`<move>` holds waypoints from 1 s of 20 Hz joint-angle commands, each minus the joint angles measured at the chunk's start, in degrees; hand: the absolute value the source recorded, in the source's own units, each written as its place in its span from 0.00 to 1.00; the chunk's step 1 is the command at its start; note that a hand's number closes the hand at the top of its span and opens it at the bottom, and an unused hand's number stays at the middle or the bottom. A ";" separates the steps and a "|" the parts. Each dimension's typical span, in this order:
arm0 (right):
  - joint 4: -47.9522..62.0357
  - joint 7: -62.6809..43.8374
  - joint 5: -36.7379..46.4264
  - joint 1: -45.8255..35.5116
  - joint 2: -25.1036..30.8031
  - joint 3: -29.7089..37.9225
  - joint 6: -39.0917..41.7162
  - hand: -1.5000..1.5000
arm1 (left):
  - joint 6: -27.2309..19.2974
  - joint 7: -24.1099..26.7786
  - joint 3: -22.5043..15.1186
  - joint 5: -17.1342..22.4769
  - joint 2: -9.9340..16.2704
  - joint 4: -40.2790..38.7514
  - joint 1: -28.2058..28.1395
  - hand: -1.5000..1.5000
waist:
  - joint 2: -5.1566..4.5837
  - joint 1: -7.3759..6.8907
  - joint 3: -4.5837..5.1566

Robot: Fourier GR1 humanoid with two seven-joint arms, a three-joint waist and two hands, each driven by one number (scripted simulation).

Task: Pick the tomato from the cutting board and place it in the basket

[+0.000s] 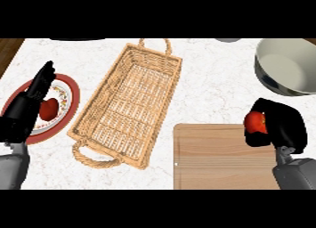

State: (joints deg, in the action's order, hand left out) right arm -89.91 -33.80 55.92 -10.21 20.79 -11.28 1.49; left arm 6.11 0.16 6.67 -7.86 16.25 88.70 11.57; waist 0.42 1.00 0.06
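Broadly, a white marbled counter [206,89] fills the head view, with dark wood showing past its far-left and far-right corners. Largest on it is a long woven basket [130,104] with a loop handle at each end; it lies slightly slanted from the far edge toward the near edge, left of the counter's middle, and nothing can be seen inside it. Next in size is a pale wooden cutting board [212,156], set against the near edge toward the right, its left side just beside the basket's near-right corner. At the far-right corner stands a cream bowl [293,66] with a dark outer wall, partly cut off by the view's right edge. Near the left edge lies a round plate [68,95] with a red rim and a patterned white centre; a red object [48,109] rests on it, half hidden, and what it is cannot be told.

From the near edge two grey forearms rise. Over the plate stands the left hand [25,107], its fingers straight and held together, pointing toward the far edge. Above the cutting board's far-right corner is the right hand [281,124], its fingers curled round the tomato [255,122], which shows as a red patch at the hand's left side. That tomato is held just over the board's far-right corner, well apart from the basket. Whether it touches the board cannot be told.

A dark shape and a small grey one peek in at the far edge, too cut off to identify.
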 commanded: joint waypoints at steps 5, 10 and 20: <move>-20.59 0.35 -9.02 -5.85 -7.11 3.52 -5.83 1.00 | -0.18 1.78 -0.28 -0.46 -0.54 0.25 -1.91 0.50 | 0.16 -0.19 -0.01; -30.36 -9.85 -9.62 -18.26 -7.51 2.89 3.27 1.00 | 0.22 2.68 0.83 -0.28 0.15 -3.05 0.26 0.50 | -0.09 -0.64 0.09; -14.50 -26.79 -16.74 -50.99 -16.63 4.42 14.00 1.00 | -0.20 0.26 -1.73 -1.69 -1.94 -0.42 0.99 0.50 | -0.32 -2.05 0.06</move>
State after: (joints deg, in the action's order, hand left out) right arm -111.16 -54.36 40.57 -49.66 7.49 -7.66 12.63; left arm 5.51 0.05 5.29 -9.62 14.67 88.20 13.11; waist 0.19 -0.57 0.11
